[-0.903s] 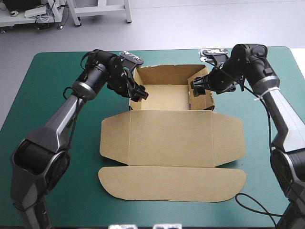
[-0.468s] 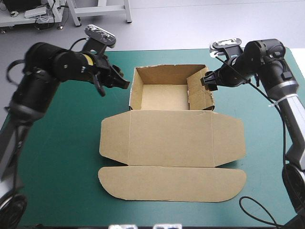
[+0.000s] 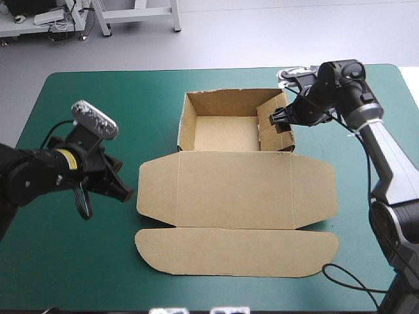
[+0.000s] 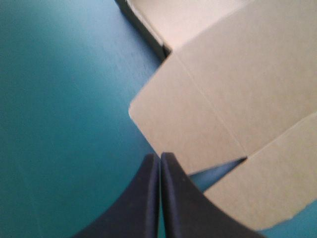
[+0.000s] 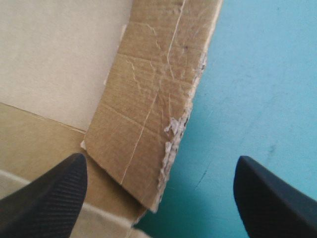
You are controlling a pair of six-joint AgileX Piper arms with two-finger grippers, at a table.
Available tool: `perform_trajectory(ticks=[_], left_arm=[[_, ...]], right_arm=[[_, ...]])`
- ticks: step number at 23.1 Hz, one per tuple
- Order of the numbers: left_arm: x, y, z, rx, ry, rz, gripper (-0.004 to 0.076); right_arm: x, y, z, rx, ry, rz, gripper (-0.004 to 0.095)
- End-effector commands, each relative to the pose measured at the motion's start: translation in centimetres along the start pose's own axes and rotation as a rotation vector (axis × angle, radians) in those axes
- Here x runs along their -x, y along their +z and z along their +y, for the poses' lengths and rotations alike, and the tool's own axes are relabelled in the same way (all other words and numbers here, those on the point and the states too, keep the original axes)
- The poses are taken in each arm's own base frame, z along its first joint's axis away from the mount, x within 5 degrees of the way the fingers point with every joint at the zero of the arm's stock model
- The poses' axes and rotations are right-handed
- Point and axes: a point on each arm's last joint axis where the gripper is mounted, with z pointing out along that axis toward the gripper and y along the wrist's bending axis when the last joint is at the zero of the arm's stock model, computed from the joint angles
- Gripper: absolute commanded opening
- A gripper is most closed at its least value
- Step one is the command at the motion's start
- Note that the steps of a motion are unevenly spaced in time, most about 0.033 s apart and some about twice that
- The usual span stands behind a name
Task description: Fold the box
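Left tool (image 3: 122, 191) clenched, its black fingers (image 4: 143, 198) pressed into a single point, hangs over the teal-green cover (image 3: 78, 261) just beside the rounded left corner of the box (image 3: 196, 196). From the left wrist view the tip sits right at the edge of the board; it touches neither board nor cover.

Across the bench (image 3: 216, 69), the right tool (image 3: 279, 120) is released, fingers (image 5: 49, 193) spread wide either side of the tray's right wall (image 5: 148, 124). One finger is over the tray's inside and the other over the cover outside. That wall stands upright between them, creased, with a ragged, torn outer edge. Contact between tool and wall is not clear from any view.

The brown box lies at the middle of the bench. Its far half is an open tray (image 3: 226, 134) with back and side walls raised. Its lid (image 3: 262, 190) lies flat on the cover toward the near edge, ending in a long tuck flap (image 3: 236, 252) with rounded ends, a slit of cover showing along the fold at either end.

Pale grey floor (image 3: 262, 33) shows beyond the bench's far edge.

The right tool hides part of the right wall in the high view. The left arm is cut off at the side of that view. The left wrist view shows only one corner of the lid and the tray's near left corner.
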Motion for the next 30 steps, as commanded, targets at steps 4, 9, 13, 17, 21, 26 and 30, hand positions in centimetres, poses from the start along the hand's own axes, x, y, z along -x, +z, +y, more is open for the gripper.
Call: perform_trajectory(ticks=[4,9,13,17,21,26,30], left_arm=[[-6.9,2.7,-1.3,-0.010,-0.085,0.201,-0.0007],[-11.7,5.2,-2.6,-0.058,-0.130,0.325,-0.0007],[-14.3,6.0,-3.4,-0.084,-0.141,0.354,-0.0008],[-14.5,5.6,-3.4,-0.078,-0.140,0.333,-0.0008],[-14.6,5.4,-3.4,-0.079,-0.141,0.324,-0.0008],[-14.6,5.4,-3.4,-0.083,-0.143,0.324,-0.0008],[-14.4,5.5,-3.4,-0.080,-0.144,0.300,-0.0008]], right_arm=[[1.3,3.0,-0.5,0.000,0.000,-0.026,0.0741],[1.8,5.0,-0.8,0.000,0.006,-0.040,0.0691],[1.8,5.6,-0.8,0.001,0.008,-0.025,0.0234],[1.7,5.6,-1.1,-0.033,-0.020,-0.014,-0.0018],[1.8,3.5,-4.7,-0.127,0.015,0.000,-0.0018],[0.6,-0.9,-14.1,-0.223,0.208,-0.045,-0.0018],[-2.0,-2.4,-19.9,-0.272,0.352,-0.050,-0.0018]])
